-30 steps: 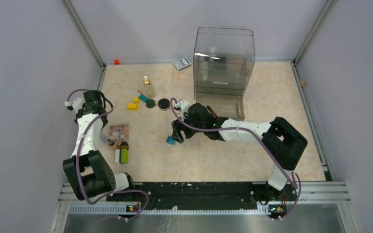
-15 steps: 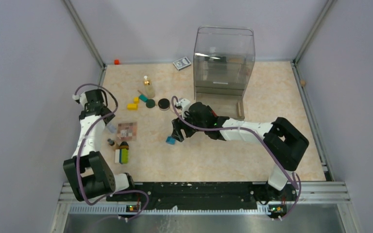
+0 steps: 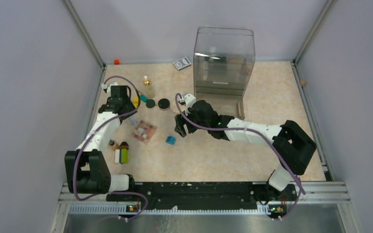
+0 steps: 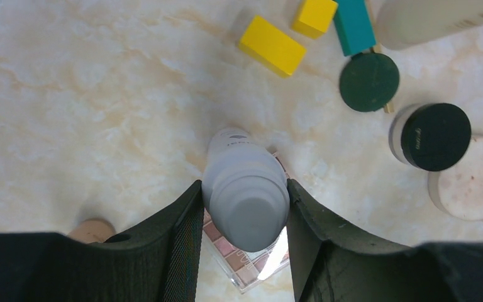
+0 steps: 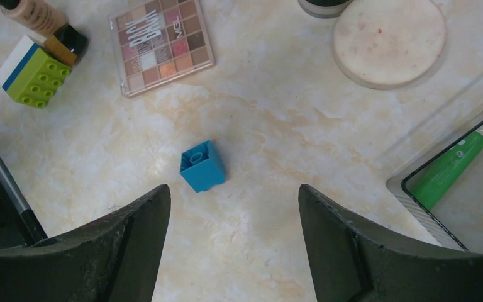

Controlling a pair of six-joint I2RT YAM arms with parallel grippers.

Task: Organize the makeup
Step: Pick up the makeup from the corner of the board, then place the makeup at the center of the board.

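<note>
bright, even light; soft shadows; wrist views sharp.

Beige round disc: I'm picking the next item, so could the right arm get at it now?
Probably yes. The right gripper hangs open and empty near the blue cube, and the beige round disc lies just ahead with bare table between.

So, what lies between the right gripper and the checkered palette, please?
Only the small blue cube, nearer the right gripper than the checkered palette, seen in the right wrist view.
</note>
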